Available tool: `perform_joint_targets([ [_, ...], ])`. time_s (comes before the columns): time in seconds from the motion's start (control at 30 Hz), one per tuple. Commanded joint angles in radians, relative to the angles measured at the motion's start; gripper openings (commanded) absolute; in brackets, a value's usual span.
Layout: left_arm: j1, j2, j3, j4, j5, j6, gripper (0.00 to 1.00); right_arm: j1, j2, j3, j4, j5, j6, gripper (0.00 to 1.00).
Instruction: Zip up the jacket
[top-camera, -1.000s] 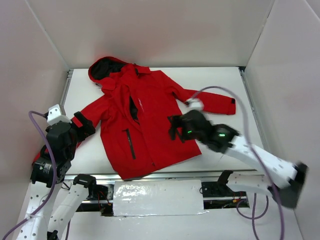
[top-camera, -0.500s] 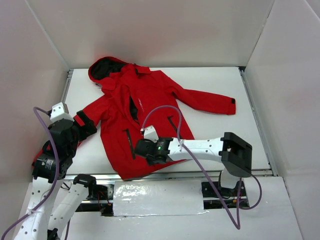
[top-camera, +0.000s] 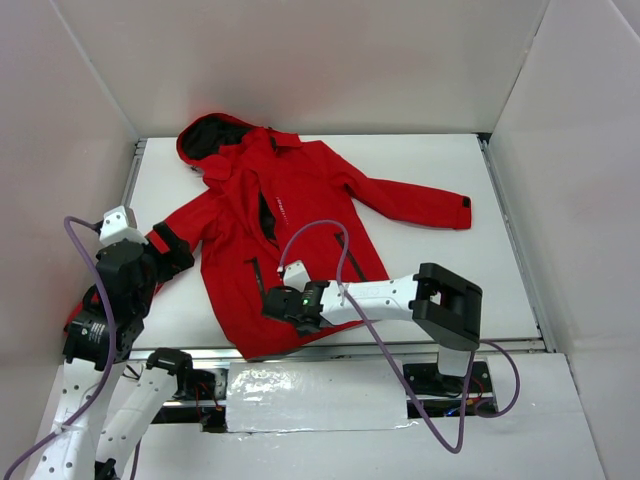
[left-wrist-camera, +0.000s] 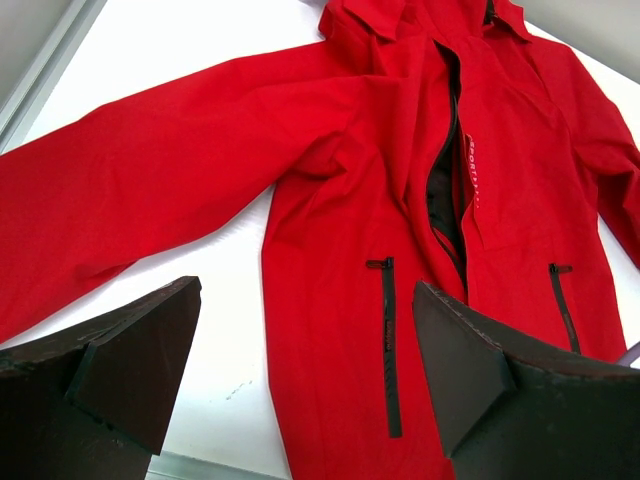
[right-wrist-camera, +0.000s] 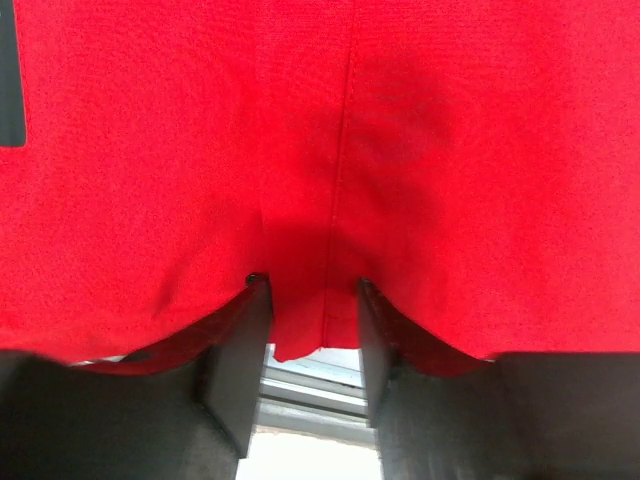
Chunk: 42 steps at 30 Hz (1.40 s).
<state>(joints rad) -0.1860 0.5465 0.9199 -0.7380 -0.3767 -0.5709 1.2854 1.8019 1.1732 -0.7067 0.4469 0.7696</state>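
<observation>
One red jacket (top-camera: 300, 200) spread on the white bench (top-camera: 440, 270), front gaping at the chest, two black pocket zippers (left-wrist-camera: 388, 350) showing, left hand (left-wrist-camera: 305, 292) near a sleeve, wide open, empty, right hand (right-wrist-camera: 312, 290) at the hem, fingers (right-wrist-camera: 235, 370) narrowly parted astride the front edge

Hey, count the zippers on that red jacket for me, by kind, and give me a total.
Front zipper: 1
Pocket zippers: 2
Total: 3 zippers on the red jacket
</observation>
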Motion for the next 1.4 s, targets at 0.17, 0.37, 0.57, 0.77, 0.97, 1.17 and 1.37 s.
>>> perform_joint_targets([
  [0.17,0.005,-0.007,-0.009,0.048,0.018,0.032,0.99,0.008,-0.019,0.000,0.042,0.022,0.028,0.38],
  [0.37,0.005,-0.008,-0.010,0.049,0.019,0.032,0.99,0.005,-0.027,-0.015,0.038,0.047,0.040,0.00],
  [0.57,0.005,0.001,-0.012,0.055,0.036,0.036,0.99,-0.001,-0.120,-0.064,0.085,0.041,0.042,0.00],
  [0.77,0.002,0.026,-0.036,0.124,0.356,-0.009,0.99,-0.078,-0.353,-0.227,0.289,-0.079,0.030,0.00],
  [0.97,-0.015,0.032,-0.415,0.631,0.930,-0.320,0.83,-0.164,-0.578,-0.392,0.495,-0.238,0.040,0.00],
  [1.17,-0.167,0.085,-0.558,0.920,0.843,-0.428,0.79,-0.205,-0.694,-0.516,0.628,-0.313,0.076,0.00],
  [1.37,-0.418,0.306,-0.590,1.187,0.730,-0.458,0.75,-0.230,-0.768,-0.607,0.743,-0.370,0.108,0.00],
])
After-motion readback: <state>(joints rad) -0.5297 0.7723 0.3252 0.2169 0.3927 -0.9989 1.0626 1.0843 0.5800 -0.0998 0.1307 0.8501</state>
